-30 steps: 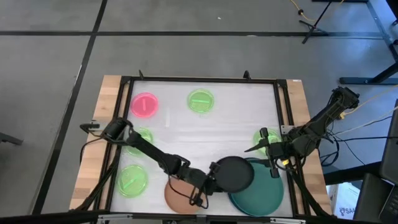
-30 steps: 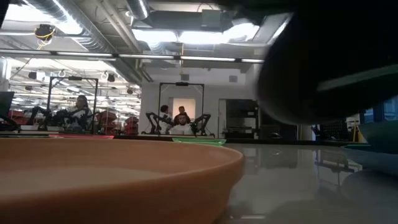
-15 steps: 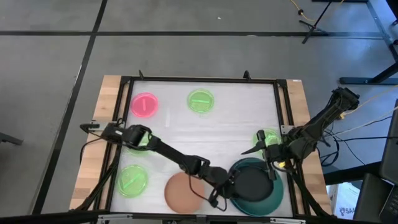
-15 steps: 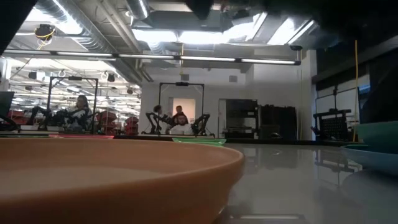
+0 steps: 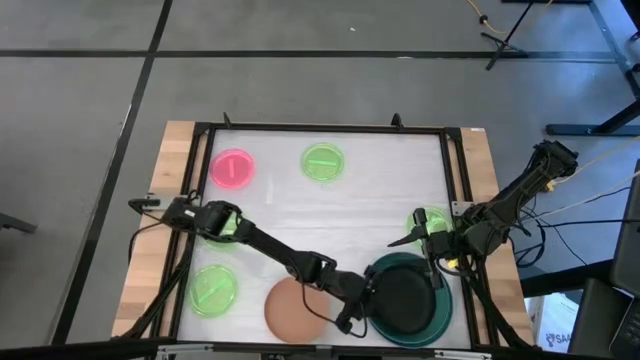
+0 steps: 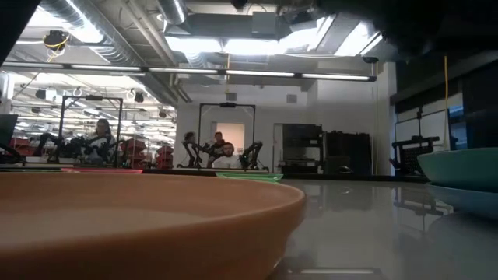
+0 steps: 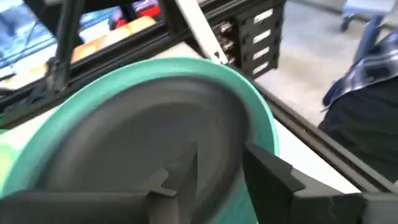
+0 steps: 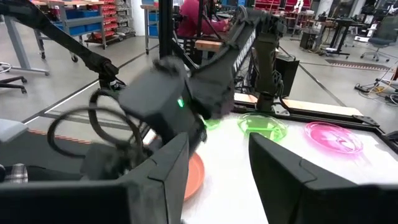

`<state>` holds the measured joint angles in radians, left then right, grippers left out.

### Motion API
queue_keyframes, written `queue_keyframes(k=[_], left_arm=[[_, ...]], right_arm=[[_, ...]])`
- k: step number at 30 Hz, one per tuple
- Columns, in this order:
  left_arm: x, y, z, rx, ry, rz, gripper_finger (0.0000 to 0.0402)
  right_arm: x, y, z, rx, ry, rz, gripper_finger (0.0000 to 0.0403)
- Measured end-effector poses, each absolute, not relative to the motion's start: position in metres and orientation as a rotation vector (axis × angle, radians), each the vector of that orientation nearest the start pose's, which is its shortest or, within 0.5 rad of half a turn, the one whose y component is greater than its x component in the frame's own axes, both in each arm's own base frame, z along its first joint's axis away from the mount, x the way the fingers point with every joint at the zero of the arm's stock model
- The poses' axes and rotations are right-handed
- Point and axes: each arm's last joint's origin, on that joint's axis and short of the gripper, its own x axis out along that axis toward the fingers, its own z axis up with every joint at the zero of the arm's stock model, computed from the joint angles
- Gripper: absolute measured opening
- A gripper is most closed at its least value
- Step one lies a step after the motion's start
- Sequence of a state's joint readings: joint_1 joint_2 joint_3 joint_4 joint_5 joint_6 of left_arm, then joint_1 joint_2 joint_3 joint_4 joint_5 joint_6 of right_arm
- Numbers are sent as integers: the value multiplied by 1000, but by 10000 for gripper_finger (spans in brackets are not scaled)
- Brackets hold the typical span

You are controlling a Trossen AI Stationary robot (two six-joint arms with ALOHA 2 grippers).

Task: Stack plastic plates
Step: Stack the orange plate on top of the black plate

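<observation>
The left gripper [image 5: 368, 300] sits at the near edge of the tabletop, fingers opening at the rim of the black plate [image 5: 405, 298], which lies inside the teal plate [image 5: 437, 318] near the near-right corner, apparently being set there as the second layer of the stack. The right gripper [image 5: 415, 238] waits just beyond the teal plate by the right edge, fingers spread and empty. The orange plate [image 5: 288, 312] lies just left of the stack, the green and pink ones toward the far, left and right edges, leaving the middle open.
</observation>
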<state>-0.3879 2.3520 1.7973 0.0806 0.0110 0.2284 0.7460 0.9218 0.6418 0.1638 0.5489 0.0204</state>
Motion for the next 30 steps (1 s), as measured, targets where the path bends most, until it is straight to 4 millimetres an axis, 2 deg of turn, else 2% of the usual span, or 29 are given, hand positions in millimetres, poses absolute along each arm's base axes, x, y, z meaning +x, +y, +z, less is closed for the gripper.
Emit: queue_keyframes(k=[5, 10, 16, 20, 24, 30], left_arm=[[473, -209, 193, 329, 528, -369, 125], [450, -210, 211, 258, 691, -303, 126], [421, -218, 225, 224, 850, -262, 126], [403, -216, 235, 218, 944, -185, 126], [384, -206, 232, 206, 1017, -61, 126], [344, -194, 223, 76, 1064, 30, 126]], right_arm=[[160, 127, 292, -56, 103, 196, 161], [160, 128, 292, -55, 102, 196, 161], [160, 127, 292, -55, 103, 196, 161], [160, 127, 292, -59, 108, 196, 161], [160, 127, 290, -68, 120, 195, 161], [160, 127, 288, -75, 142, 195, 161]])
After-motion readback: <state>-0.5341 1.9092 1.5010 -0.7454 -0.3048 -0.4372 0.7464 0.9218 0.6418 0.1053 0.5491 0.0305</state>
